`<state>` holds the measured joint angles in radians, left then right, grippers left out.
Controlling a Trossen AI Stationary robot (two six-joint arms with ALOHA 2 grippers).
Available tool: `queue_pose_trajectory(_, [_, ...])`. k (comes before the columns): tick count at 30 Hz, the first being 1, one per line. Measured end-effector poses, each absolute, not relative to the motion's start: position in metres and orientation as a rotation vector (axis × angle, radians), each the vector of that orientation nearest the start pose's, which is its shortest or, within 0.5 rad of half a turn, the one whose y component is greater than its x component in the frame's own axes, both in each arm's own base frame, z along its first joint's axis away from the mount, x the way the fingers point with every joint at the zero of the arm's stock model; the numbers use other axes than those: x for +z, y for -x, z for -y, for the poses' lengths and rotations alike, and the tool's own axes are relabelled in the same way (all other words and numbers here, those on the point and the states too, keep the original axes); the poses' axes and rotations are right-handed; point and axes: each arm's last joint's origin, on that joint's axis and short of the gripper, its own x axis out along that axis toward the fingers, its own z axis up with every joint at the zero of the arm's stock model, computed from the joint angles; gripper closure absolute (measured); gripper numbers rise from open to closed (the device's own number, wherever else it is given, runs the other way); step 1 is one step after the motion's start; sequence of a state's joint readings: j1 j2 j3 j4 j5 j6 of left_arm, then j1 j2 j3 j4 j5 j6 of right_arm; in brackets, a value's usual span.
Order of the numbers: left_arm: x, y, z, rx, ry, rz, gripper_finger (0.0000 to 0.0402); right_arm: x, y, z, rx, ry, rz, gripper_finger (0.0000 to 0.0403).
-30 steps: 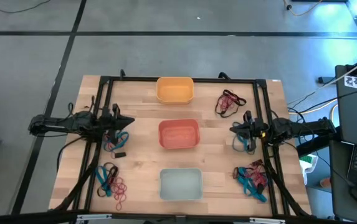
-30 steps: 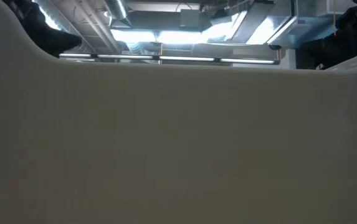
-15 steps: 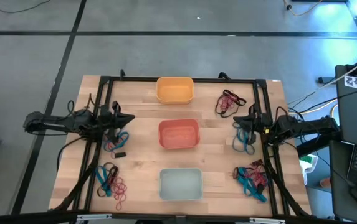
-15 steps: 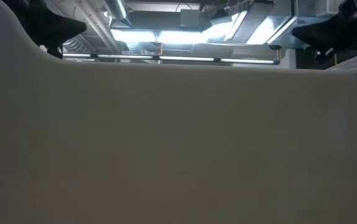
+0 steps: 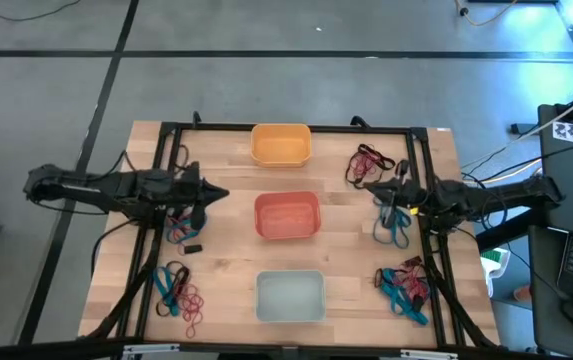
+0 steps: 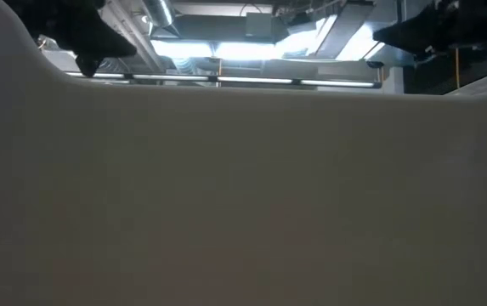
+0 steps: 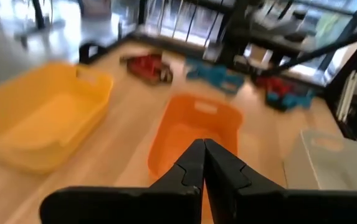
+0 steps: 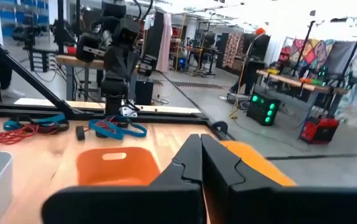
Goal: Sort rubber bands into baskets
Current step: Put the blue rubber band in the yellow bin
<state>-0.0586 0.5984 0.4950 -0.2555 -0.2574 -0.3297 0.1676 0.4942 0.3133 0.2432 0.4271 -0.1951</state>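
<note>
Wooden table (image 5: pixel 226 255) seen from above, framed by black rails. Far left: left gripper (image 5: pixel 220 192) reaching inward over the table's left side, fingers pressed together, nothing between them; same closure seen from the left wrist (image 7: pixel 204 163). Just beneath it, a small cluster of blue rubber bands (image 5: pixel 188 226) with a small black piece (image 5: pixel 193 248) beside. Lower left: mixed blue and red-pink bands (image 5: pixel 180 296) lying loose on the wood.

Centre column, top to bottom: yellow-orange basket (image 5: pixel 281 144), red-orange basket (image 5: pixel 287 215), pale whitish-green basket (image 5: pixel 290 297), well apart from one another, none visibly holding bands. From the left wrist, the red-orange basket (image 7: pixel 194 134) directly ahead of the fingertips, the yellow-orange one (image 7: pixel 44 121) to one side.

Right of centre: dark red and black bands (image 5: pixel 366 165) near the upper corner; blue bands (image 5: pixel 394 228) lying under the right gripper (image 5: pixel 370 189), likewise closed tight and empty, confirmed at the right wrist (image 8: pixel 200 158). Lower right: tangled blue, red and black bands (image 5: pixel 406 285). Low view blocked almost wholly by a pale wall close to the lens.
</note>
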Motion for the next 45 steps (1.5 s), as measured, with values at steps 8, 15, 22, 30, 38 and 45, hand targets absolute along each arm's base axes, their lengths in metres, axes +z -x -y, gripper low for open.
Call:
queue_pose_trajectory(8, [0.242, -0.144, 0.004, 0.289, 0.332, -0.564, 0.0396, 0.286, -0.151, -0.013, -0.287, 0.305, 0.074, 0.0402])
queue_pose_trajectory(15, [0.226, -0.149, 0.011, 0.251, 0.379, -0.742, 0.0396, 0.285, -0.163, -0.015, -0.287, 0.312, 0.063, 0.0402])
queue_pose_trajectory(22, [0.218, -0.159, 0.019, 0.258, 0.39, -0.934, 0.0396, 0.281, -0.171, -0.016, -0.283, 0.32, 0.039, 0.0402])
queue_pose_trajectory(30, [0.218, -0.169, 0.024, 0.382, 0.479, -1.19, 0.0396, 0.278, -0.175, -0.017, -0.28, 0.326, 0.021, 0.0402])
queue_pose_trajectory(38, [0.205, -0.182, 0.026, 0.402, 0.45, -1.233, 0.0396, 0.278, -0.174, -0.017, -0.28, 0.326, 0.022, 0.0402])
queue_pose_trajectory(45, [0.197, -0.182, 0.019, 0.531, 0.522, -1.294, 0.0364, 0.278, -0.174, -0.017, -0.28, 0.326, 0.021, 0.0402])
